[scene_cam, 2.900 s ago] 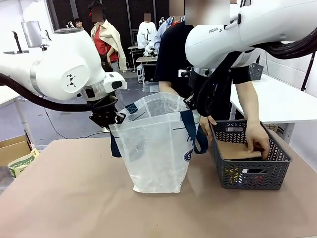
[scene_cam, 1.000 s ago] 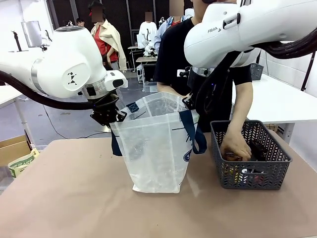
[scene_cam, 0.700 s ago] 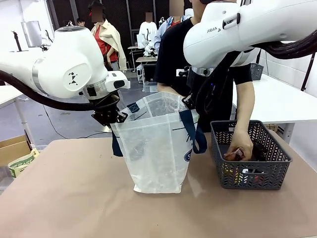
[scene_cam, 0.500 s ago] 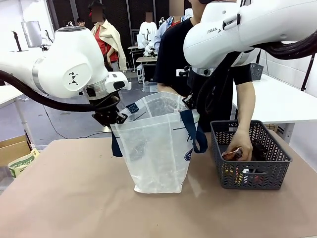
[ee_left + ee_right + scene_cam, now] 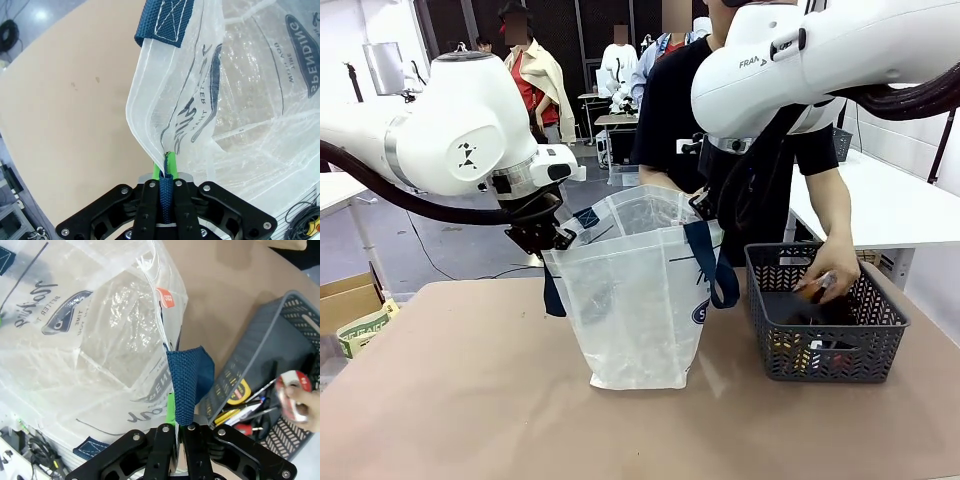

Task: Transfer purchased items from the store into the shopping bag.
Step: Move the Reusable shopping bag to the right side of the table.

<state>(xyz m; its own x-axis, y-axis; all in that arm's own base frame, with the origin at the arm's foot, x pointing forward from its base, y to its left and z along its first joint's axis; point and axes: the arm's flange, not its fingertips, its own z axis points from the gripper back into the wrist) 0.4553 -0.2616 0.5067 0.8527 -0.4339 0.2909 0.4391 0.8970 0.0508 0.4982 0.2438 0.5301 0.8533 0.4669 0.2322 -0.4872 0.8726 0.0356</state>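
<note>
The shopping bag [image 5: 635, 300], translucent white with navy straps, stands open mid-table. My left gripper [image 5: 544, 238] is shut on its left strap [image 5: 165, 192], and my right gripper [image 5: 705, 208] is shut on its right strap [image 5: 186, 377]; together they hold the mouth apart. Beside it on the right sits the store [image 5: 825, 345], a dark grey mesh basket [image 5: 272, 330]. Over its far rim the person's hand [image 5: 830, 272] grips a small red and white round item [image 5: 291, 390]. A yellow tape measure [image 5: 236, 388] and thin loose pieces lie in the basket's bottom.
The person stands at the far side behind the bag and basket. Bare brown tabletop [image 5: 450, 400] lies left of and in front of the bag. A cardboard box [image 5: 350, 305] sits off the table's left edge, and a white table [image 5: 890, 205] stands behind on the right.
The person's hand has come up out of the basket to its far rim, holding a small item. Both arms and the bag have stayed where they were.
</note>
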